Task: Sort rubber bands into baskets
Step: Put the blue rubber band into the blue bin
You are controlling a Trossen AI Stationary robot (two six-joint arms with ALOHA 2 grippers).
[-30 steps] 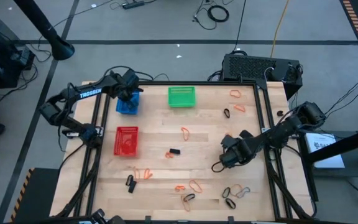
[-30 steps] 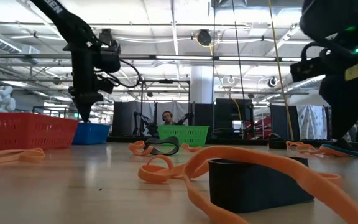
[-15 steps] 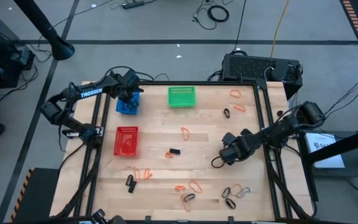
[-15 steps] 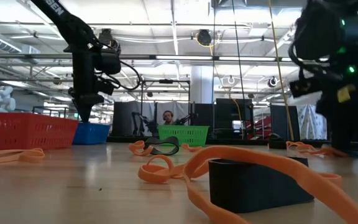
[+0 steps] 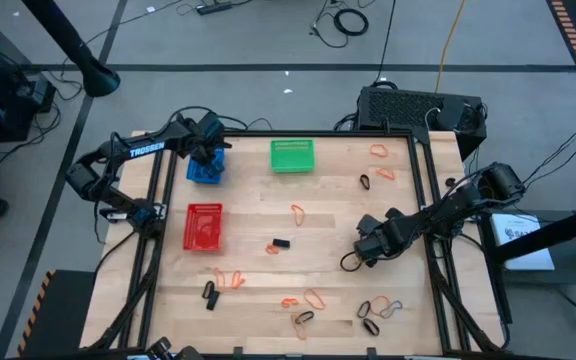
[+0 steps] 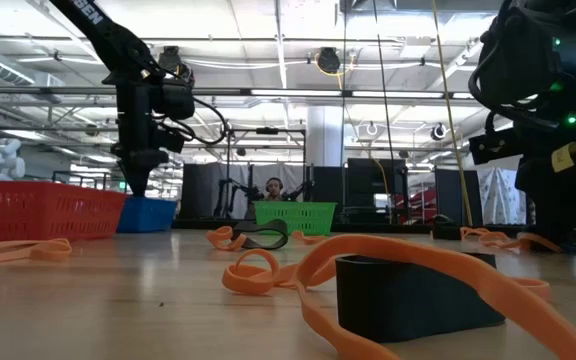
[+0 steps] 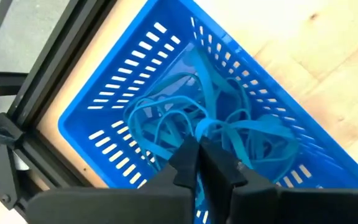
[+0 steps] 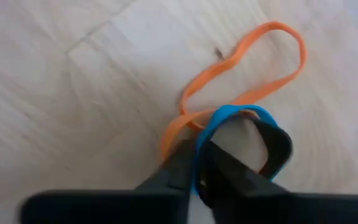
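Wooden table (image 5: 328, 215), small black rubber band (mid-table), black box (image 5: 420, 108) behind.

The table (image 5: 328, 215) is pale wood with a faint grain and a black frame. Near its far left corner stands a bright blue basket (image 5: 206, 165) with slotted mesh walls, filled with lighter blue rubber bands (image 7: 229, 134). A green basket (image 5: 292, 155) sits at the far edge, a red basket (image 5: 204, 226) by the left edge. Orange bands (image 5: 313, 297) and black bands (image 5: 369, 326) lie scattered. One blue band (image 8: 229, 118) crosses an orange band (image 8: 247, 62). Both arms are dark.
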